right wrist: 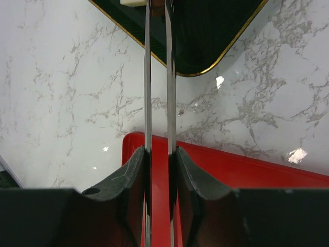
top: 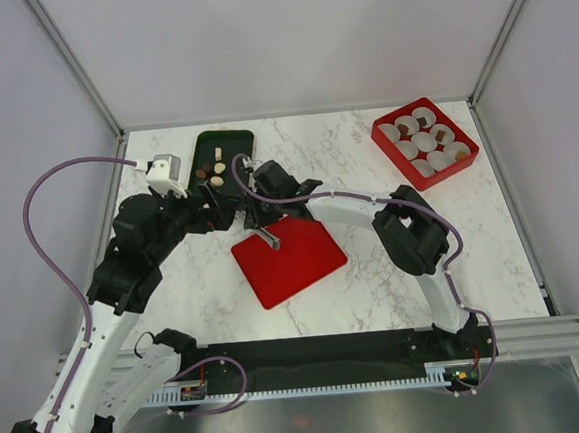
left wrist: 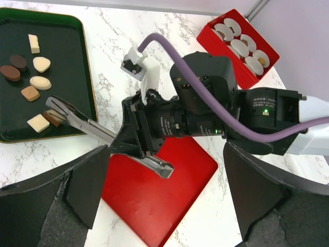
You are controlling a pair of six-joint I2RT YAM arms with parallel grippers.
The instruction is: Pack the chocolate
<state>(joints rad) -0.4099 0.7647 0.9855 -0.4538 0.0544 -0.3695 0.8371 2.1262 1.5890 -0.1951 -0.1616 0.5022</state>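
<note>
Right gripper: your right gripper is clamping the tongs across their two blades, partway along, with the folded end sticking out behind the fingers above the red lid.
Tongs: the blades are being squeezed close together and are running almost parallel in the right wrist view. Their tips are reaching over the rim of the dark green tray.
Tong tips: they are sitting on either side of a dark brown piece. You cannot tell whether they are truly pinching it or only bracketing it. The piece is looking level with the tray floor.
Chocolate: the chocolate pieces are lying loose in the tray, in brown, dark brown and cream, some of them close together. A cream square is lying just beside the dark brown piece at the tips.
Left gripper: your left gripper is standing wide apart and is gripping nothing. It is hovering near the right wrist, above the marble table.
Red box: the red box is sitting at the far right corner of the table, well apart from the tray. It is holding white paper cups, and a few are showing something brown inside.
Red lid: it is lying flat between the tray and the arm bases.
</note>
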